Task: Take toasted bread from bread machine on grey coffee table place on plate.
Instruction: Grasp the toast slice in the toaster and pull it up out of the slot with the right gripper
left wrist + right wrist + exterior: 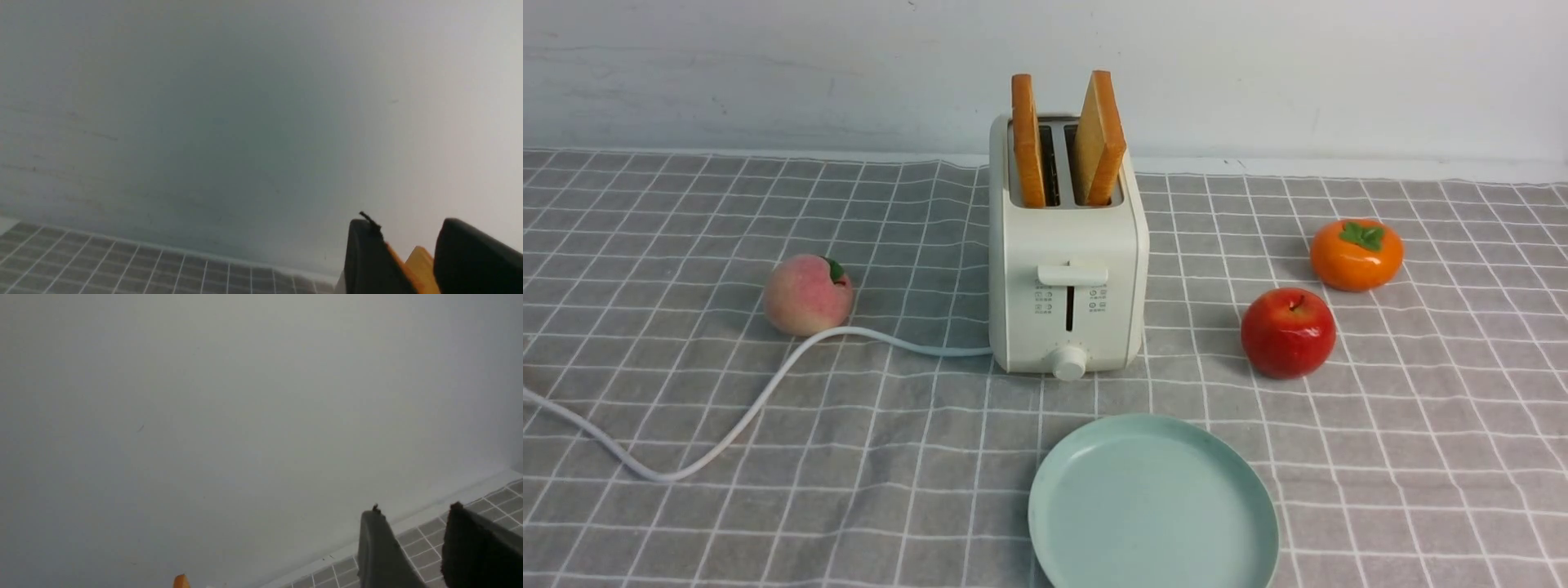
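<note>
The bread machine (pixel 1066 269) stands upright mid-table on the grey coffee table (pixel 686 204), its lever and knob facing me. Two slices of toasted bread stick up from its slots: the left slice (pixel 1027 139) stands straight, the right slice (pixel 1101 135) leans right. The mint-green plate (pixel 1152 506) lies in front of the toaster, bare. Neither gripper shows in the front view. In the left wrist view my left gripper (pixel 408 228) is open, with the far-off bread (pixel 423 261) seen between its fingers. In the right wrist view my right gripper (pixel 414 514) is open and empty; a bread tip (pixel 181 581) shows at the picture's edge.
A peach (pixel 807 294) lies left of the toaster beside its white cord (pixel 727 425), which runs off the left edge. A red apple (pixel 1288 331) and an orange persimmon (pixel 1356 254) lie right of the toaster. A white wall stands behind the table.
</note>
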